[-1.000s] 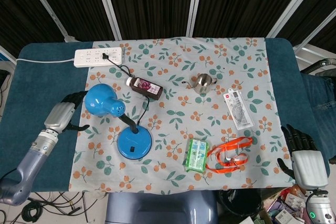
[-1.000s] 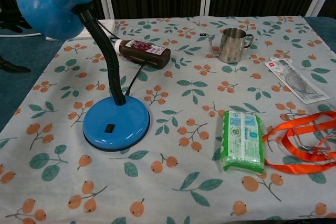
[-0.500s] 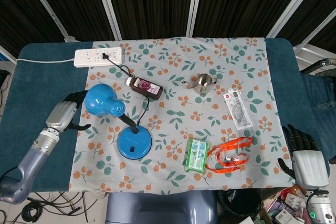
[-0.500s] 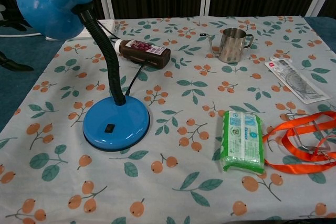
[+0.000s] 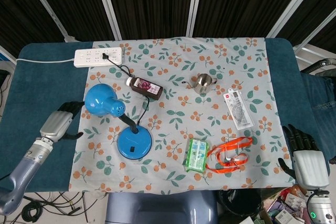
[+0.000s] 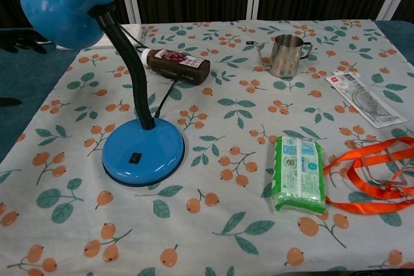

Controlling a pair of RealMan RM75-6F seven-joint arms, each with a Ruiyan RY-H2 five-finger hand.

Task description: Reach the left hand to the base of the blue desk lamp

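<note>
Your left hand's dark fingers (image 5: 72,109) were spread and held nothing, the hand (image 5: 59,123) itself hovering over the teal table cover (image 5: 37,93) just off the edge of the floral cloth (image 5: 173,72), beside the lamp's shade and well apart from its base. Its silver back faced up, and the grey forearm ran down toward the lower left corner. In the chest view only dark fingertips (image 6: 13,38) showed at the left edge.

The blue desk lamp (image 5: 118,120) stood on the cloth: a glossy, rounded shade with small vent holes, a black ribbed gooseneck (image 6: 127,63), and a flat, round base (image 6: 143,150) with a small dark switch. Its black cord ran up to a white power strip (image 5: 98,56).

Your right hand (image 5: 306,162) was raised at the table's right edge, its dark fingers straight, apart and empty.

A dark brown bottle (image 6: 176,63) with a white cap lay on its side behind the lamp. A shiny metal pitcher (image 6: 285,55) stood upright further right. A clear ruler set in a packet (image 5: 239,109), a green crinkly tissue packet (image 6: 298,172) and an orange ribbon lanyard (image 6: 374,176) lay near the right side.
</note>
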